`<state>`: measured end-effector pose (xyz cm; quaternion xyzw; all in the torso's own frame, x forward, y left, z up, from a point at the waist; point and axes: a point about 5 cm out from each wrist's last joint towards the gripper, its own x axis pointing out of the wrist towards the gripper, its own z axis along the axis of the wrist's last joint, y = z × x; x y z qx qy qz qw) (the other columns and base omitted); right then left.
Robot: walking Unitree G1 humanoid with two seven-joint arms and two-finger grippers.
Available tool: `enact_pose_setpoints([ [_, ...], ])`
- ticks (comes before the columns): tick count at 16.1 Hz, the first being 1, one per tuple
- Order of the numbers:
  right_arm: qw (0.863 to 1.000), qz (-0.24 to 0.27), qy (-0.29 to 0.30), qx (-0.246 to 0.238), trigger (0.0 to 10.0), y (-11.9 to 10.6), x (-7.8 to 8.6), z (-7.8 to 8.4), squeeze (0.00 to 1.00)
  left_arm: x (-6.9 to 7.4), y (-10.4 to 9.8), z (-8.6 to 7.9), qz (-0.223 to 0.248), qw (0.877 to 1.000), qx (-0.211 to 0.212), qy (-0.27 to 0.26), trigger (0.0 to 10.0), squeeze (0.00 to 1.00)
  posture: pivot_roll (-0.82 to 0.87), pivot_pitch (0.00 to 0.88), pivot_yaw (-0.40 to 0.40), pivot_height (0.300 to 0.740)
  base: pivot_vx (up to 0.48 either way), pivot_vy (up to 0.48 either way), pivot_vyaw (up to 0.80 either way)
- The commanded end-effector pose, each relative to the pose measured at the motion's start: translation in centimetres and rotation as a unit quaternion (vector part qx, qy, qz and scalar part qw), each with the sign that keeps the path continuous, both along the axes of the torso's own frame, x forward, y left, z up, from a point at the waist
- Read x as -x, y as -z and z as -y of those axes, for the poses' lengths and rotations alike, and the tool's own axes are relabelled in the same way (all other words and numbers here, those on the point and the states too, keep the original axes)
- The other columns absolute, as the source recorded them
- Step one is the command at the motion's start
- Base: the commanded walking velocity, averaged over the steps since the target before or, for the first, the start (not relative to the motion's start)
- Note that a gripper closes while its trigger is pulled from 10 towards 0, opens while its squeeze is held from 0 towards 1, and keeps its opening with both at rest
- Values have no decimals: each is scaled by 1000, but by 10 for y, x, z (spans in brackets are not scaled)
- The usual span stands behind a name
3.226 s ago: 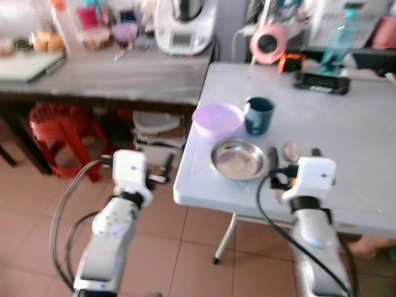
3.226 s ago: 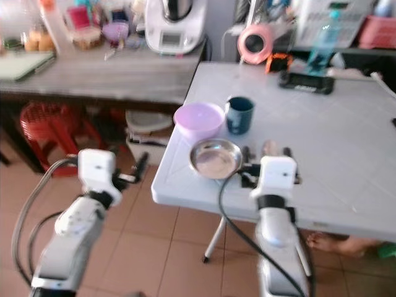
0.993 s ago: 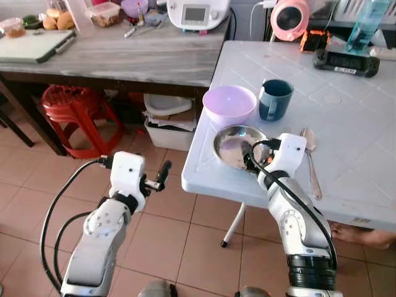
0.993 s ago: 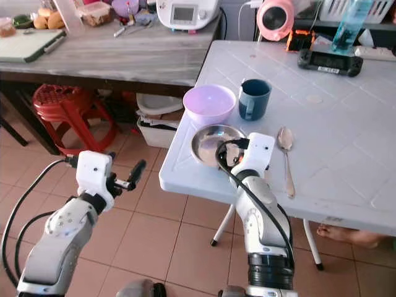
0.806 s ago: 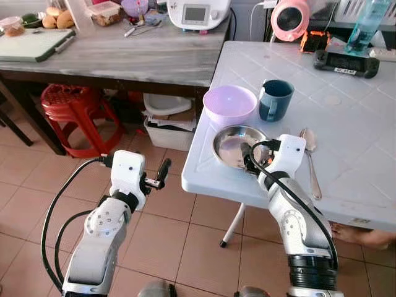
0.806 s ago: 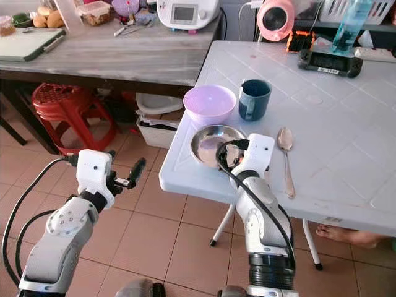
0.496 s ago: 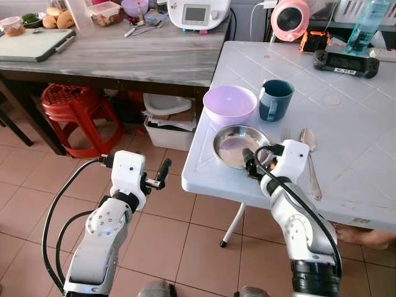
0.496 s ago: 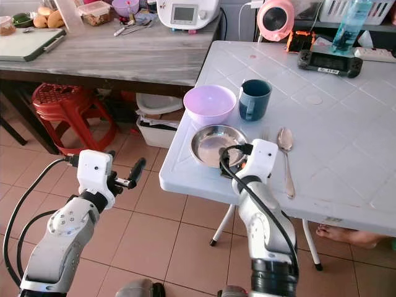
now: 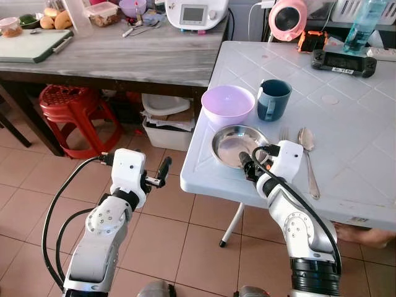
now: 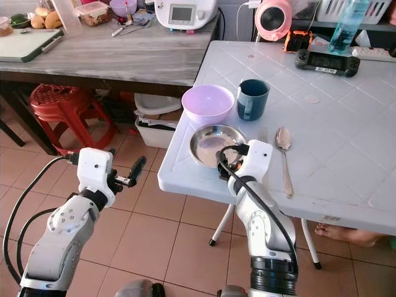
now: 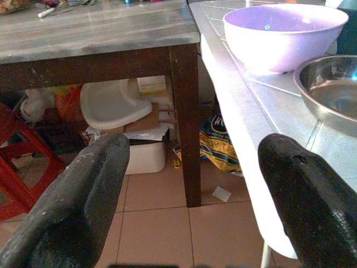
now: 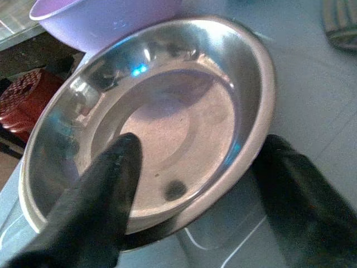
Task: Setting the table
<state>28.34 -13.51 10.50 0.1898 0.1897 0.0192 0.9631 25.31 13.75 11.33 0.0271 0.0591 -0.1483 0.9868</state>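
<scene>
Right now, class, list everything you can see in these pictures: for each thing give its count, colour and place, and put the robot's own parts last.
Table: one, white, right side.
Metal plate: one, silver, near the table's front edge.
Bowl: one, lilac, behind the plate.
Mug: one, dark teal, beside the bowl.
Spoon: one, silver, right of the plate.
Fork: one, silver, between plate and spoon, partly hidden.
Counter: one, grey wood, left of the table.
Stool: one, red, under the counter.
Left gripper: black, open, over the floor beside the table.
Right gripper: black, open, one finger inside the plate, one outside its rim.
</scene>
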Motion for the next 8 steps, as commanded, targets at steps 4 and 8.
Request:
enact_pose_setpoints([
  [4,998,-38,2,-40,0,8,0,-5,0,0,1,-1,-1,1000,-6,8,10000,0,-5,17,66,740,0,0,0],
  [8,997,-52,18,-59,0,10,1,-2,0,0,0,-1,1,1000,-7,11,10000,0,-6,20,66,740,0,0,0],
])
